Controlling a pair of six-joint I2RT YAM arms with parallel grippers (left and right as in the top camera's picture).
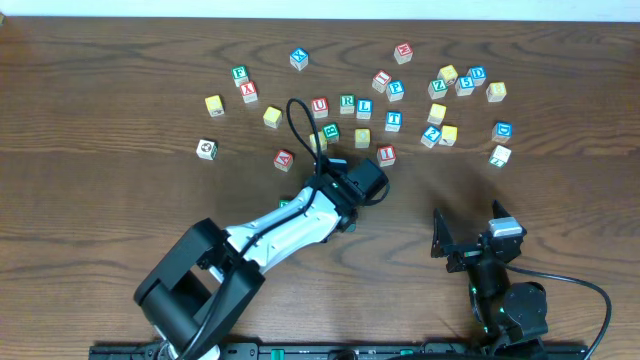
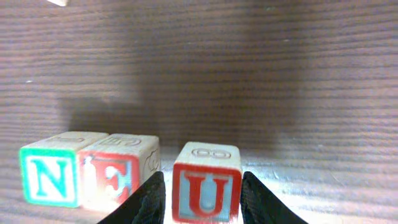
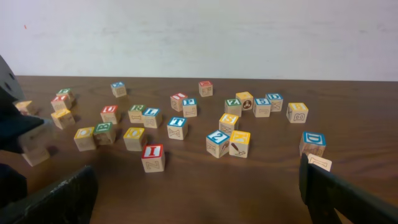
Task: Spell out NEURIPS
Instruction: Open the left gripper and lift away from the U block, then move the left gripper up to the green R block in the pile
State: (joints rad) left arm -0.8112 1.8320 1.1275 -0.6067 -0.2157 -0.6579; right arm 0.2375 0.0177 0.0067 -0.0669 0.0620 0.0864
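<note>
Dark brown wood-grain table (image 1: 100,200) under a pale wall (image 3: 199,31). Left gripper (image 2: 204,200) stands open at the red-lettered wooden U cube (image 2: 206,186), just beside the touching green N cube (image 2: 48,177) and red E cube (image 2: 112,177). Right gripper (image 1: 472,232) gapes wide over bare near-edge wood; loose lettered cubes (image 3: 177,127) crowd the far half

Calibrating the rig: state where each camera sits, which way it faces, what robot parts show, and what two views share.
Overhead: above the table, looking straight down on scattered cubes; left arm and open right gripper show.
Left wrist: low over the table, facing N cube, E cube and U cube; left gripper stands open at the U cube.
Right wrist: low, facing across the cubes toward the wall; its spread fingers fill the bottom corners.
Shared: overhead and right wrist show the red I cube.
</note>
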